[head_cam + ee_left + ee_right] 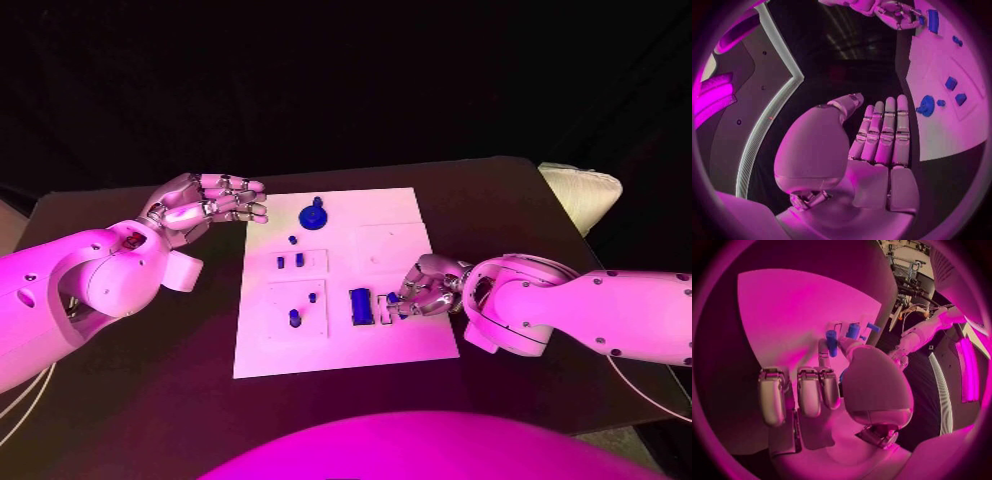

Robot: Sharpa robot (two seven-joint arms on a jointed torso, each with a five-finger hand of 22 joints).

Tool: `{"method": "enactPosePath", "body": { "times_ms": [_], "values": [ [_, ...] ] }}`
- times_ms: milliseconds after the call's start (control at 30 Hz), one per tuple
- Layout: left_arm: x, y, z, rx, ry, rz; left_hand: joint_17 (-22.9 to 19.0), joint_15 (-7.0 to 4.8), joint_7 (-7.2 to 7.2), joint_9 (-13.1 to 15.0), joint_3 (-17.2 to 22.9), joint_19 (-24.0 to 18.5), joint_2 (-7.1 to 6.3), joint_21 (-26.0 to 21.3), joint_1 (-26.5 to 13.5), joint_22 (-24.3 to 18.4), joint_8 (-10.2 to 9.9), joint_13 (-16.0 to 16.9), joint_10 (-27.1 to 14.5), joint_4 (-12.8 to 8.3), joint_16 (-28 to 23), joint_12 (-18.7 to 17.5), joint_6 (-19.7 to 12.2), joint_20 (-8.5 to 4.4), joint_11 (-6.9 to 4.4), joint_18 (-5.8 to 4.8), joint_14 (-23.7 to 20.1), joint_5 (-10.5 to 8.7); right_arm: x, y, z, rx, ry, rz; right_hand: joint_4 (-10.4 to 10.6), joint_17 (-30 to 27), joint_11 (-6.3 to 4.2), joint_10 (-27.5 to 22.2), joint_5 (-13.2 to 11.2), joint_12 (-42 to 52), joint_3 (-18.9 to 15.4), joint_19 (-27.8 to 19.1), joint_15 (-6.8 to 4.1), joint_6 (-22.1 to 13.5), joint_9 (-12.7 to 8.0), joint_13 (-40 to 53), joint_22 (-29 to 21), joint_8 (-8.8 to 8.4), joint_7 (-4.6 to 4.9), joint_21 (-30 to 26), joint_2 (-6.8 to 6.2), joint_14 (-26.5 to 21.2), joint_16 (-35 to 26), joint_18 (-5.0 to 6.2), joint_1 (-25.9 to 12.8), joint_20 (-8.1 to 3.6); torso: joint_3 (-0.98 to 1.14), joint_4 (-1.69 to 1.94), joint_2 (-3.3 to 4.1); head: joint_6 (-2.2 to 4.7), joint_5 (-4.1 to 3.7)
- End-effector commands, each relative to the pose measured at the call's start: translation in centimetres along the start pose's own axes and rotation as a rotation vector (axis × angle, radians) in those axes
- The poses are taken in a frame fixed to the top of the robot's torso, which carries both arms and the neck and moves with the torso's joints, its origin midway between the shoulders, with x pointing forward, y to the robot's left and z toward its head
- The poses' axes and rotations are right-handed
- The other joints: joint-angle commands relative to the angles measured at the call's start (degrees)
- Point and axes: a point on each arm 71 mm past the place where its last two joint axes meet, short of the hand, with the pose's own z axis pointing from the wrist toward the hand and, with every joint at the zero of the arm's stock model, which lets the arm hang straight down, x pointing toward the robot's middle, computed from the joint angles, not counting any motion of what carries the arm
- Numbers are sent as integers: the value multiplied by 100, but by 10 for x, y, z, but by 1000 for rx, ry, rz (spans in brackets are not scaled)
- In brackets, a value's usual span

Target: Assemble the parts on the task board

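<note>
Two hands show: the right hand pinches a small blue part in its fingers at the task board's right edge; the left hand, fingers together, empty, hovers beside the board's far-left corner mid-surface.

The white task board lies flat mid-table, small blue parts scattered across its recesses.
</note>
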Motion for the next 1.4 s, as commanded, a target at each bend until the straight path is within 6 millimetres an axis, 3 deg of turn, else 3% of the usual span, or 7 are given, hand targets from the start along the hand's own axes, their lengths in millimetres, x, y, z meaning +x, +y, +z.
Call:
{"method": "enactPosePath", "body": {
  "times_ms": [33,333,400,433,667,1400],
  "values": [
    [3,-1,0,7,20,-11,6,-14,21,-5,13,28,55,-31,16,-5,13,-3,3,23,-30,-17,19,-1,22,54,39,11,3,3,1,0,2,2,-3,1297,-29,586,-71,35,44,544,-30,12,-1,1503,1438,18,7,9,-12,558,33,-30,-139,-38,5,3,-6,0,-5],
    [3,-1,1,7,22,-11,6,-14,21,-5,13,28,55,-31,16,-5,13,-3,3,23,-30,-17,19,-1,22,54,39,11,6,9,5,-11,12,-7,-1,1305,-28,588,-176,41,60,547,-30,19,6,1506,1442,32,9,19,-25,560,37,-32,-316,-37,0,2,-2,-2,-2],
    [3,-1,0,6,22,-11,6,-14,21,-5,13,28,55,-31,16,-5,13,-3,3,23,-30,-17,19,-1,22,54,39,11,7,9,5,-9,18,-10,-20,1308,-28,588,202,41,5,547,-29,23,20,1506,1443,50,4,22,-73,560,38,-33,-454,-41,-3,5,-3,-7,0],
    [3,-1,0,6,21,-11,6,-14,21,-5,13,28,55,-31,16,-5,13,-3,3,23,-30,-17,19,-1,22,54,39,11,7,9,5,-9,20,-12,-21,1308,-30,588,244,41,-11,547,-31,20,22,1506,1442,52,7,17,-81,560,38,-32,-475,-40,-5,6,-2,-15,0],
    [2,-1,0,6,21,-11,12,-13,22,-10,14,30,57,-38,10,-8,12,-3,2,32,-36,-19,18,0,23,53,39,10,7,9,7,-9,20,-28,-36,1305,-28,588,209,41,-81,545,-30,11,29,1506,1440,58,8,10,-150,559,36,-31,-523,-40,-2,6,-9,-25,0],
    [2,-1,-1,3,21,-11,12,-13,22,-10,14,30,57,-38,10,-8,12,-3,2,32,-36,-19,18,0,23,53,39,10,9,9,9,-14,23,-42,-18,1302,-24,588,116,41,-146,542,-28,7,33,1506,1437,63,13,-4,-184,558,34,-28,-583,-39,-2,3,-8,-42,9]
  ]
}}
